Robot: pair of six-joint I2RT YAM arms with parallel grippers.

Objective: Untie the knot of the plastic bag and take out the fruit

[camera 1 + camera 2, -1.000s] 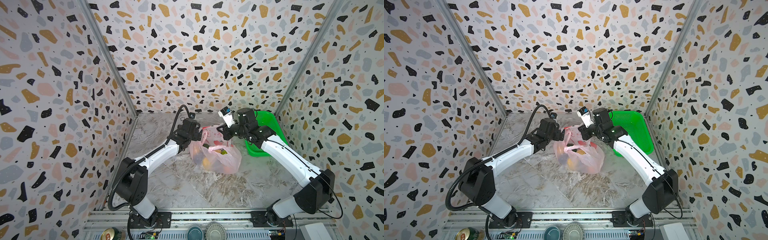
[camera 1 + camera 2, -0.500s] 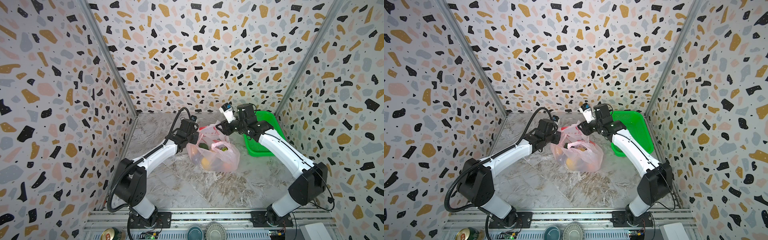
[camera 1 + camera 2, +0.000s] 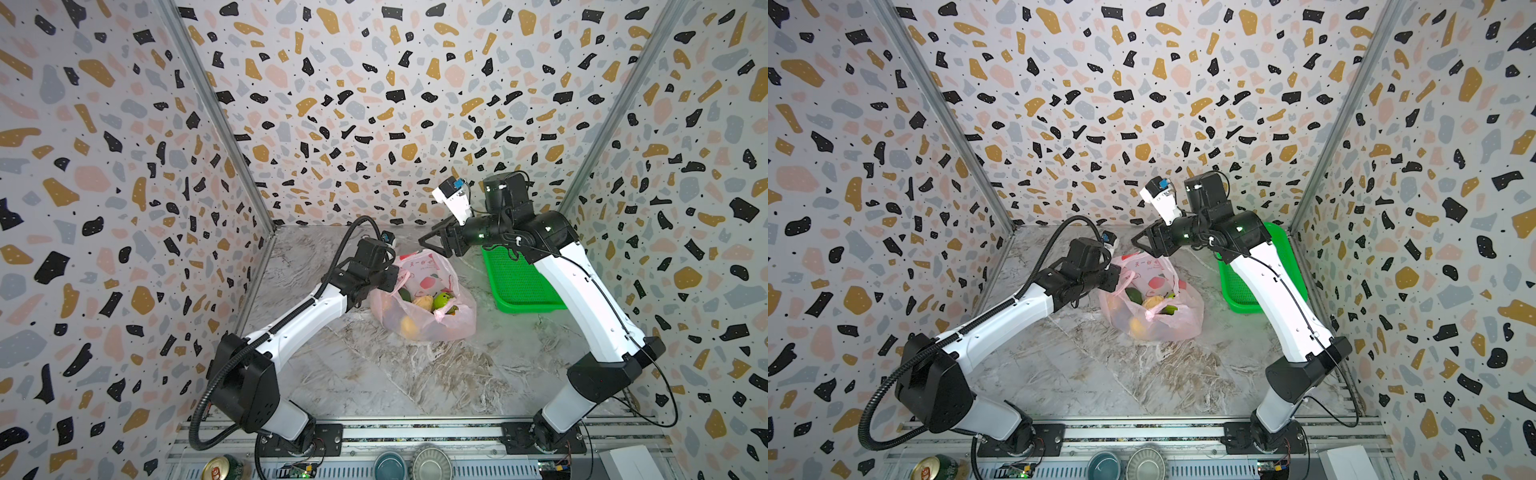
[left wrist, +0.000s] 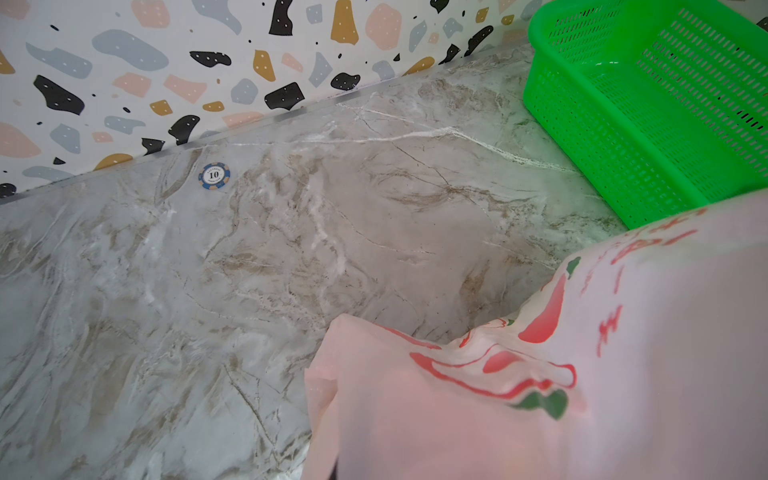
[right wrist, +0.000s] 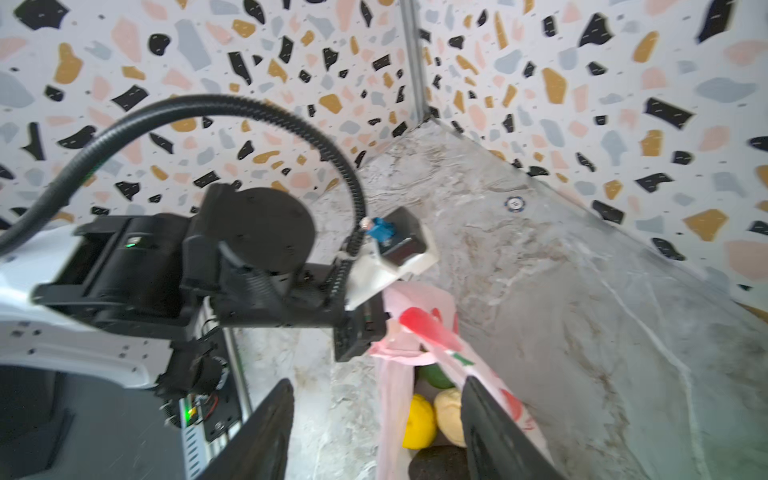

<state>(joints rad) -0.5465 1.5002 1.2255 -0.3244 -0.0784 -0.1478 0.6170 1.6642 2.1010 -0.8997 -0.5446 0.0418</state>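
Left arm and right arm have white shells with black joints and bases, a ribbed black hose on the left, and white wrist cameras with blue plugs.

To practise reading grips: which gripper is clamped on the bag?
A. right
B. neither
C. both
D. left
D: the left gripper is shut on the rim of the bag, while the right gripper has its jaws apart and grips nothing.

One plastic bag; at least four fruit showing inside it; one green basket beside it; one poker chip behind it.
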